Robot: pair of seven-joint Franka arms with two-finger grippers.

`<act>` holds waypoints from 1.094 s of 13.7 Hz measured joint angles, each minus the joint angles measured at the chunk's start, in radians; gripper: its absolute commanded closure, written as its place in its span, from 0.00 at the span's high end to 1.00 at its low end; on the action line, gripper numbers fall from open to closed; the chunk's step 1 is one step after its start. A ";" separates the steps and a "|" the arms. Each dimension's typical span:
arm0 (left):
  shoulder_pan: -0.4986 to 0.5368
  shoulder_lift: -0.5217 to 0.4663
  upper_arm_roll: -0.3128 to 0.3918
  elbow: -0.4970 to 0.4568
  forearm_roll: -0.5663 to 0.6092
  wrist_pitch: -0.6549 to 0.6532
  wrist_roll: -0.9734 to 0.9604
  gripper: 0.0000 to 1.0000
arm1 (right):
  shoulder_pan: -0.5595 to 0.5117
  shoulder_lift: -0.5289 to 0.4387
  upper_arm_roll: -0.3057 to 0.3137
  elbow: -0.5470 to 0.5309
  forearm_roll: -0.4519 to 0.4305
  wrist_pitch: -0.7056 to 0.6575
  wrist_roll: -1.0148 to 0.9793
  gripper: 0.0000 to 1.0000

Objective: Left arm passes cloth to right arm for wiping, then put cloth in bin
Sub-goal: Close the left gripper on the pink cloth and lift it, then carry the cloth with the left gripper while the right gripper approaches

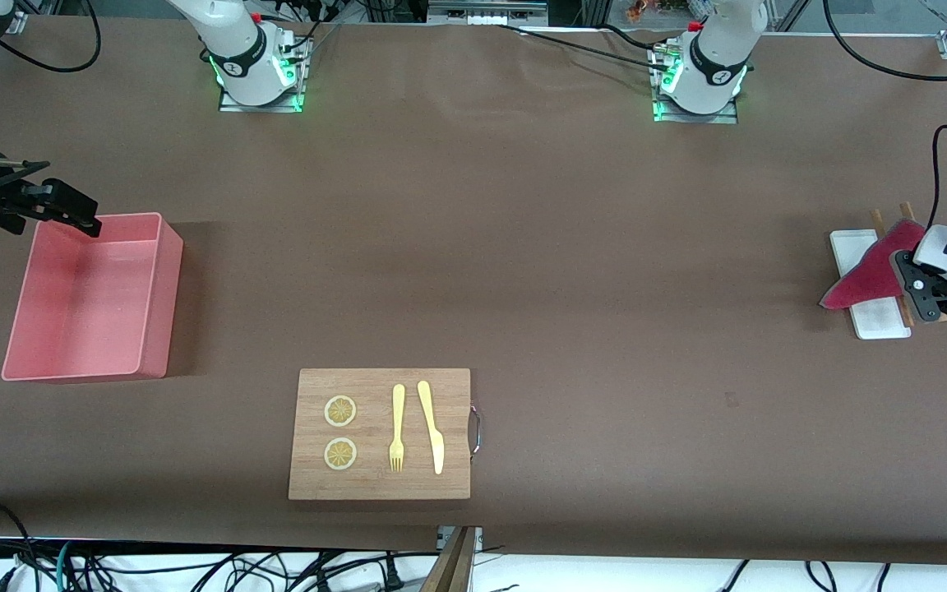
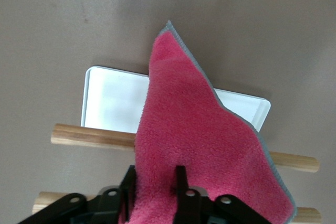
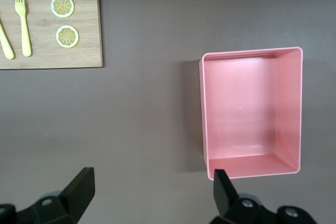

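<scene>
Salmon-pink plastic is showing at the left of the front view, where the bin [image 1: 91, 300] is sitting empty toward the right arm's end of the table. The right gripper [image 1: 71, 210] is hanging over the bin's upper rim with its fingers spread wide and nothing between them; that arm is waiting.

At bottom centre the wooden cutting board [image 1: 381, 433] is carrying 2 lemon slices [image 1: 340, 432], a yellow fork [image 1: 397, 427] and a yellow knife [image 1: 431, 426], all untouched.

At the right edge the left gripper [image 1: 921, 289] is pinching the crimson cloth [image 1: 872, 271], its fingers closing in on the body of the fabric. The cloth is peaking up from that pinch while its lower end is draping over the white tray [image 1: 868, 288] and the wooden sticks [image 2: 94, 135] under it.

By my reading, only the pickup is under way: the handover to the right arm, the wiping and the drop into the bin are all still lying ahead, and the 2 grippers are standing well apart.

No brand, label or readable writing is showing anywhere on these things
</scene>
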 measured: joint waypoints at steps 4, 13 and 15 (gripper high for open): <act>-0.001 0.000 -0.018 0.024 0.000 -0.062 0.001 0.00 | 0.000 0.004 0.000 0.000 0.000 0.000 -0.001 1.00; -0.008 -0.028 -0.233 0.275 -0.209 -0.499 -0.022 0.00 | -0.013 0.013 0.001 -0.040 0.000 -0.013 -0.002 1.00; -0.012 -0.025 -0.296 0.279 -0.341 -0.524 -0.099 0.00 | -0.016 0.014 0.001 -0.086 0.000 -0.018 -0.002 1.00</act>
